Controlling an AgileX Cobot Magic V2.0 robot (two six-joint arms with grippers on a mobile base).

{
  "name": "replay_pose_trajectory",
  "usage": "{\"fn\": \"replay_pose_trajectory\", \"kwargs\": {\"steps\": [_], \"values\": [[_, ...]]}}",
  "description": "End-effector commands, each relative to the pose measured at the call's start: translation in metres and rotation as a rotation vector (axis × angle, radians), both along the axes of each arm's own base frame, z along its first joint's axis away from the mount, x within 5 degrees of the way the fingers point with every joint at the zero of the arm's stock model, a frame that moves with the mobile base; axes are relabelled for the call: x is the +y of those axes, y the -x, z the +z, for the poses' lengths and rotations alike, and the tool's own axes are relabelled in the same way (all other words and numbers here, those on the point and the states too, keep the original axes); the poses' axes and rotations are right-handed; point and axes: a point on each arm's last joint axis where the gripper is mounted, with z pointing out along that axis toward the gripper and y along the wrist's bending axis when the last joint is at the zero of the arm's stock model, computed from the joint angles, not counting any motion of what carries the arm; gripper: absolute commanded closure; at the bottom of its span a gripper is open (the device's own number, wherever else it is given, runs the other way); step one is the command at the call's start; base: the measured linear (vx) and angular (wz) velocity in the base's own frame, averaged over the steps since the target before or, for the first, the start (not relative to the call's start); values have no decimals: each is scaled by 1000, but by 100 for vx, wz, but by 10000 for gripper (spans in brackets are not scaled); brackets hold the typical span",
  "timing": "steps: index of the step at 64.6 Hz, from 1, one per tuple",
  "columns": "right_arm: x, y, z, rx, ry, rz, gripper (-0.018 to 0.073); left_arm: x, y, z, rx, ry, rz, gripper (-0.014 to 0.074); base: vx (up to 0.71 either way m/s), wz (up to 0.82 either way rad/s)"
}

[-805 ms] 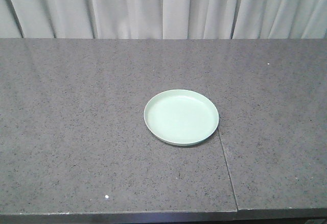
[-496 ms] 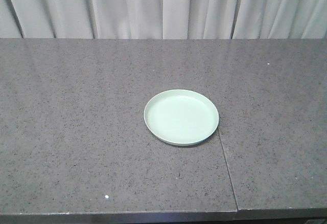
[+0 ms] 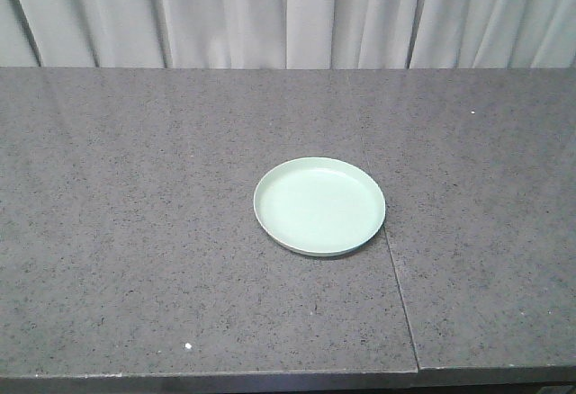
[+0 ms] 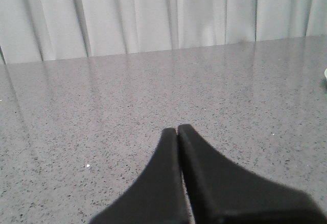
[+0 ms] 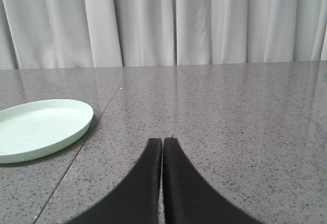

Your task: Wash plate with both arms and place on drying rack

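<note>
The plate (image 3: 319,206) is being shown whole only in the front view. It is lying flat and right way up, a little right of centre, on the counter (image 3: 135,187). Its right rim is lying over the seam (image 3: 400,304), which is running down toward the lower edge of the frame. No claw is being caught in that view. A curtain (image 3: 270,16) is hanging across the top of the frame, behind the counter.

In the right wrist view the plate is being cut off by the left edge of the frame, at mid height. The right claw (image 5: 162,141) is rising from the bottom centre, with its two fingers pressed together and nothing pinched between them. The plate is lying to the left of the tips and farther up the frame, apart from them, with the seam running between plate and claw.

In the left wrist view only a pale green sliver is being seen, at the right edge of the frame. The left claw (image 4: 177,129) is standing at the bottom centre, its fingers likewise pressed together on nothing, well apart from that sliver.
</note>
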Motion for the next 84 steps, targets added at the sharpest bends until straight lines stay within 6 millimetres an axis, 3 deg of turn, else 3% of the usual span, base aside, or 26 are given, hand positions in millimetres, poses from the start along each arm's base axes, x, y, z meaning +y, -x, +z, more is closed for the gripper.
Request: {"fn": "replay_pose_trajectory", "kwargs": {"steps": [1,20,29,39,52,59,70,79,84], "values": [[0,0,6,-75,4,-6,561,0,2,16,-109,10,-1,603,0,0],[-1,1,9,-101,-47,-5,561,0,2,16,-109,10,-1,603,0,0],[-1,1,11,-119,-319,-2,561,0,2,16,-109,10,-1,603,0,0],[-3,1,16,-145,-465,-4,561,0,2,16,-109,10,-1,603,0,0],[3,9,54,-115,-465,60,561,0,2,16,-109,10,-1,603,0,0],[8,8,74,-20,-382,93,543,0,2,16,-109,10,-1,603,0,0],[12,1,101,56,-249,127,376,0,2,16,-109,10,-1,603,0,0],[10,-9,108,39,-244,103,97,0,2,16,-109,10,-1,603,0,0],[8,-14,112,-4,-246,80,1,0,2,16,-109,10,-1,603,0,0]]}}
